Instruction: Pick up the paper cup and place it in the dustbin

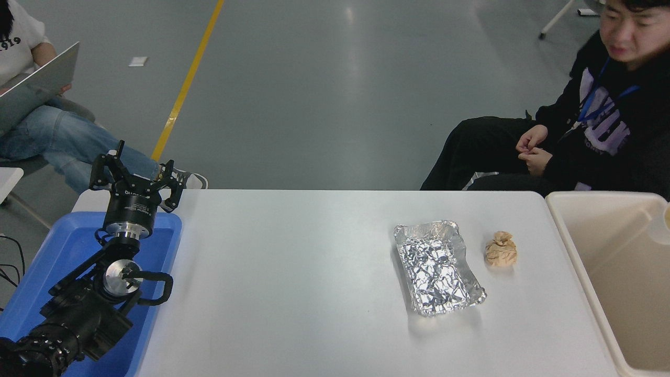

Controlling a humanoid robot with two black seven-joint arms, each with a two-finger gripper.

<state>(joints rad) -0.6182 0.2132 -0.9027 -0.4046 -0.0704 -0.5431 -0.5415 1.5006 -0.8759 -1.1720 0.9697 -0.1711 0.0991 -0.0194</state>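
While the left arm sits parked at the lower left over the blue bin [63, 251], the counter [314, 293] carries just two loose items. Dustbin [591, 251] stands at the counter's right end, beige tub, partly cut by the picture's right edge. Left gripper [137, 178] points away from the camera above the blue bin's far edge, jaws spread apart, nothing in them. Right arm and its gripper are out of view, so I can't tell how those jaws stand. Foil tray [438, 268] lies right of centre, crinkled, angled a bit. Brown paper ball [501, 250] sits just beside the tray, between it and the dustbin, touching neither. Paper cup [660, 229]: only a cream sliver shows at the right edge, over the dustbin's opening near its far wall; can't tell if anything holds it.
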